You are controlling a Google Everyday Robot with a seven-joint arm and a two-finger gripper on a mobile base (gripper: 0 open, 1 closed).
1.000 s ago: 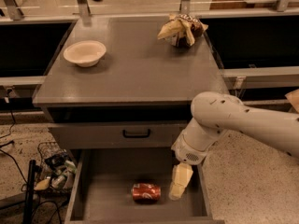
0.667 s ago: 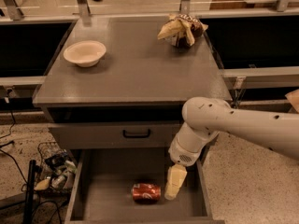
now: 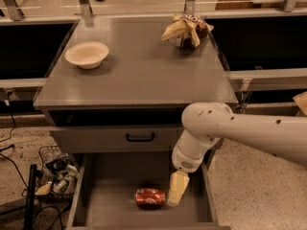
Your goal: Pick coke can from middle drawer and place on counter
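The coke can (image 3: 149, 197) lies on its side on the bare grey floor of the open middle drawer (image 3: 110, 195), near the drawer's front centre. My gripper (image 3: 175, 190) hangs down inside the drawer from the white arm, its pale finger tips just right of the can and almost touching its end. The grey counter (image 3: 139, 66) stretches above, wide and flat.
On the counter stand a cream bowl (image 3: 87, 54) at the left and a brown-and-yellow snack bag (image 3: 187, 30) at the back right. A drawer front with a black handle (image 3: 140, 137) sits above the open drawer. A wire basket of clutter (image 3: 55, 174) and a black pole (image 3: 31, 195) are on the floor left.
The arm has swung left and lower. The gripper has moved from the drawer's right side to right beside the can. The can has not moved.
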